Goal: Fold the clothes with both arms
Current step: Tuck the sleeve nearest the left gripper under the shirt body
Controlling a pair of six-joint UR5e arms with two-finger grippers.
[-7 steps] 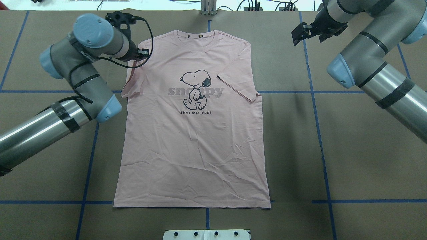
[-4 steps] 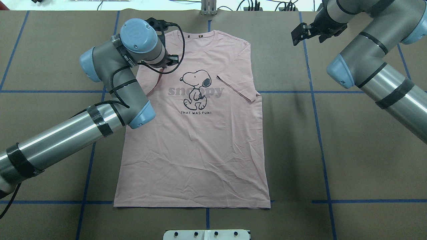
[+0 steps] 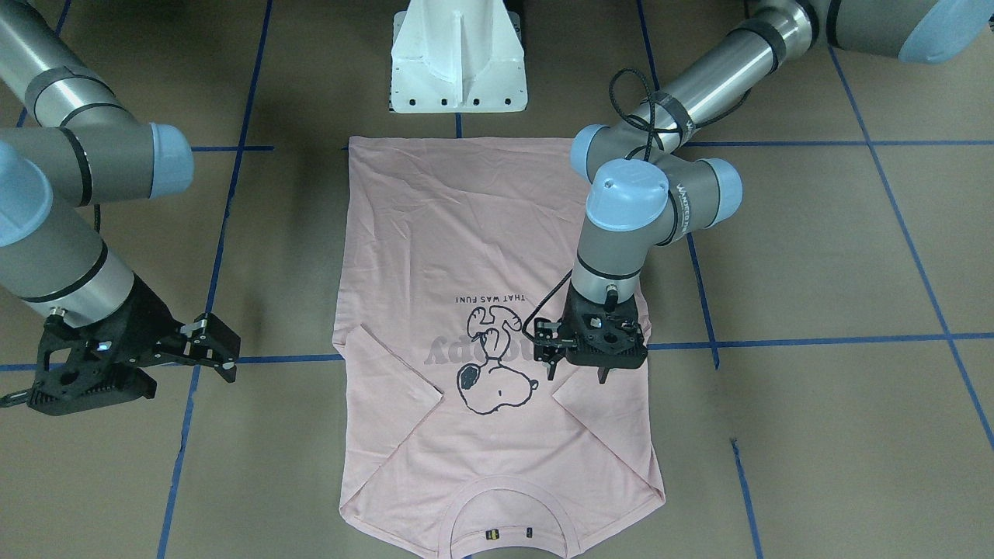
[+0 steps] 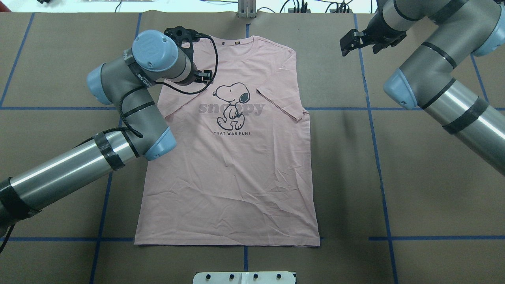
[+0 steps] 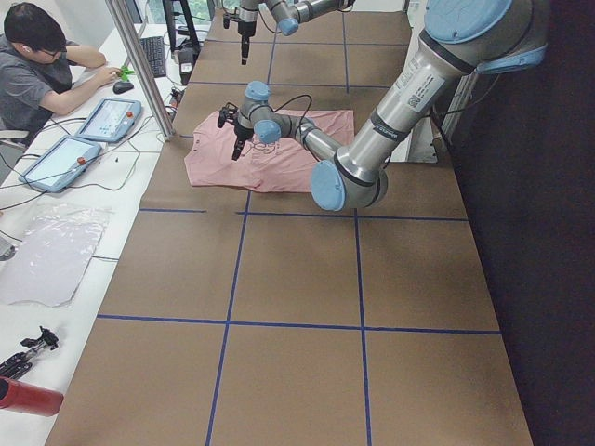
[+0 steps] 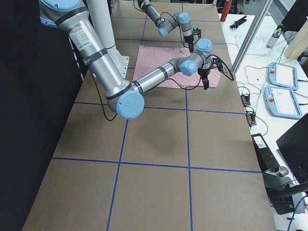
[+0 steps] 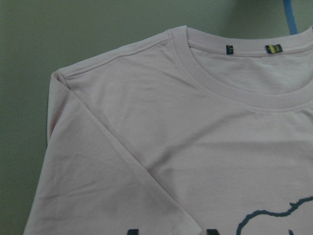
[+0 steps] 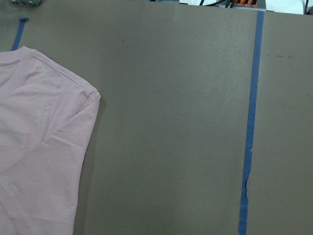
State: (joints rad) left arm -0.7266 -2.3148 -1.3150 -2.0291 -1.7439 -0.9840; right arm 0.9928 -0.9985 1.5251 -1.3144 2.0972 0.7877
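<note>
The pale pink Snoopy T-shirt [image 4: 232, 169] lies flat on the brown table, front up, collar [image 3: 505, 497] away from the robot. Both sleeves are folded inward onto the chest. My left gripper [image 3: 576, 371] hangs just above the folded left sleeve [image 3: 602, 419], jaws apart and empty. In the overhead view its wrist [image 4: 158, 51] hides the fingers. My right gripper [image 4: 346, 42] is open and empty over bare table, right of the shirt's shoulder [image 8: 73, 93]. The left wrist view shows the collar and folded sleeve [image 7: 122, 161].
The white pedestal base [image 3: 458, 62] stands at the shirt's hem side. Blue tape lines [image 4: 378, 165] cross the table. In the exterior left view an operator [image 5: 37, 65] sits beyond the table's far edge with tablets [image 5: 65, 158].
My left arm swung right over the shirt, carrying the left sleeve inward. The sleeve now lies flat on the chest. The right gripper shifted slightly.
</note>
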